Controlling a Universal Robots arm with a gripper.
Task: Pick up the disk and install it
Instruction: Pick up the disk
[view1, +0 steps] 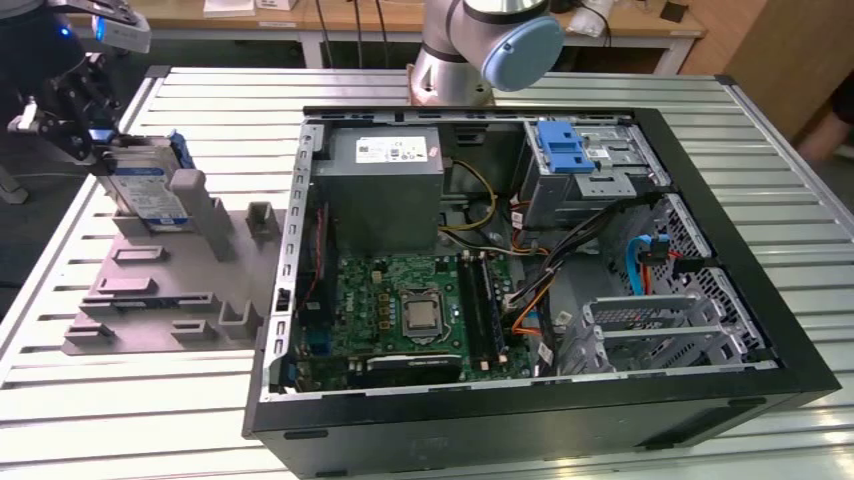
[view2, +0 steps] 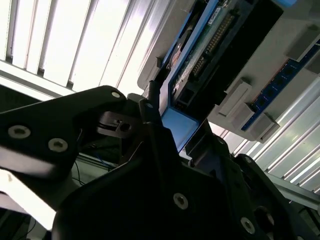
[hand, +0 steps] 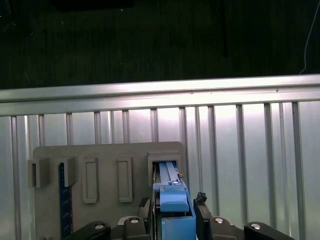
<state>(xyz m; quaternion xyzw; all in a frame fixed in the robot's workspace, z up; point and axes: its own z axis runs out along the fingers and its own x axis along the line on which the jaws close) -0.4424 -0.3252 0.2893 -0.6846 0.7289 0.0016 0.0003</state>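
End effector (hand: 175, 204) closes around disk (view1: 147, 186) in fixture (view1: 160, 290)

We see open air above the grey fixture (view1: 160, 285), where the disk (view1: 144, 190) stands in its slot among upright posts (one (view1: 187, 195) just beside it). The open case's wall (view1: 296, 230) rises near; inside, cables (view1: 581, 235) cross below the drive cage (view1: 614, 160).

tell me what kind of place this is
Probably a robotics lab or test bench for computer assembly: an open desktop computer case sits on a slatted metal table, a grey fixture beside it holds the disk with the gripper at it, and wooden workbenches stand behind.
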